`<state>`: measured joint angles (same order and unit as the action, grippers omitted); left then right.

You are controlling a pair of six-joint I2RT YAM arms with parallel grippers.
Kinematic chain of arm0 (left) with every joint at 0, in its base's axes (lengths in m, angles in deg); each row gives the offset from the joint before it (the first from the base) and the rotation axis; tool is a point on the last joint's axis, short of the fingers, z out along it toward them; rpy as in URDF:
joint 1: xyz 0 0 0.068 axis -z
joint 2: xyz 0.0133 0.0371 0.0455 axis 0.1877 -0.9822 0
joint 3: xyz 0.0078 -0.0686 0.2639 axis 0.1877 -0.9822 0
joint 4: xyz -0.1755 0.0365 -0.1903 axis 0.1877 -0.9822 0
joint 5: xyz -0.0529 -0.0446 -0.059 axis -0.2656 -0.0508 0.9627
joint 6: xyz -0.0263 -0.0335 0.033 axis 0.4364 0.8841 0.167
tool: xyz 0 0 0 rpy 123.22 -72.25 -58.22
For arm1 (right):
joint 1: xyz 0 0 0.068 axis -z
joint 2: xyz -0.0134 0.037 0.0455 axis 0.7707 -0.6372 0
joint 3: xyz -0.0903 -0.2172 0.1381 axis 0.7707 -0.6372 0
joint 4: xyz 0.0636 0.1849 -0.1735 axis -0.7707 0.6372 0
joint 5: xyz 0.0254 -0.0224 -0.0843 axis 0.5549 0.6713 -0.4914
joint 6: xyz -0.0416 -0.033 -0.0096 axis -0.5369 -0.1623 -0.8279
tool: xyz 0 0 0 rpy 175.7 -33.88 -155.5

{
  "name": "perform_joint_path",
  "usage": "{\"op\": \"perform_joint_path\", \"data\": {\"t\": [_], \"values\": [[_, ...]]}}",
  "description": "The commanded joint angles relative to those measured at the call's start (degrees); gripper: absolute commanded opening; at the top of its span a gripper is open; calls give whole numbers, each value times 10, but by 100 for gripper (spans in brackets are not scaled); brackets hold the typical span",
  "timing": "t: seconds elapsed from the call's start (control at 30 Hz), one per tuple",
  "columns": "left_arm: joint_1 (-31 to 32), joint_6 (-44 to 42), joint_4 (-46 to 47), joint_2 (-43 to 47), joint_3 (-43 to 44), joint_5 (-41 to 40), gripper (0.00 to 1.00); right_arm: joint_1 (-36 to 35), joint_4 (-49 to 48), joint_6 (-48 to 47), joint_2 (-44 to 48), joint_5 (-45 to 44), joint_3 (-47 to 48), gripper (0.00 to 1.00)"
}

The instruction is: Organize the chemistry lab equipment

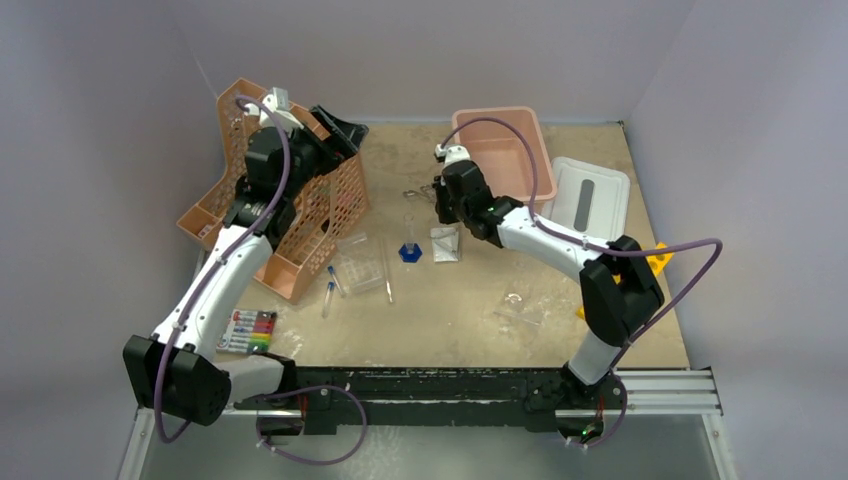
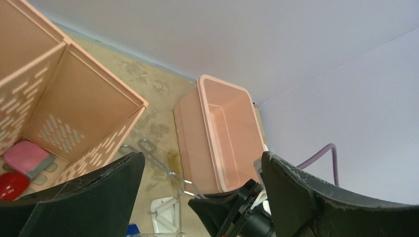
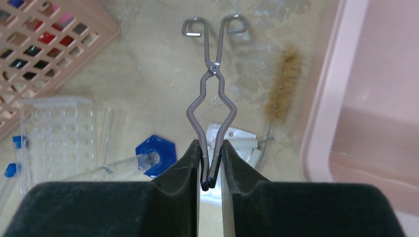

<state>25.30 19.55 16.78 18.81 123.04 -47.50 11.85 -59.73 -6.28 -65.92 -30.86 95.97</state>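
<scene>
Dull grey metal wire forceps (image 3: 211, 94), smooth semi-gloss pink plastic tub (image 3: 380, 74), matt orange perforated plastic organiser (image 1: 345, 195)

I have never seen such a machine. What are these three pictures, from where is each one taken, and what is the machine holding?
Two robot arms stand at a table, each ending in a two-finger gripper. One picture looks down from above; the other two come from cameras on each wrist. On the table: a clear tube rack, a blue-based measuring cylinder, markers, an orange organiser, a pink tub. The right gripper pinches metal forceps by their tips. The left gripper is open and empty, near the organiser.
</scene>
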Motion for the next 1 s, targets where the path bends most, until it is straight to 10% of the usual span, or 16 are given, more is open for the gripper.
{"op": "perform_joint_path", "data": {"t": [0.0, 0.97], "values": [[18, 47, -11, -15, 1, -34, 88, 20, -53, -1, 9, 14, 32, 0], [113, 138, -92, -245, 134, -47, 76, 73, -126, 43, -46, 46, 75, 0]]}}
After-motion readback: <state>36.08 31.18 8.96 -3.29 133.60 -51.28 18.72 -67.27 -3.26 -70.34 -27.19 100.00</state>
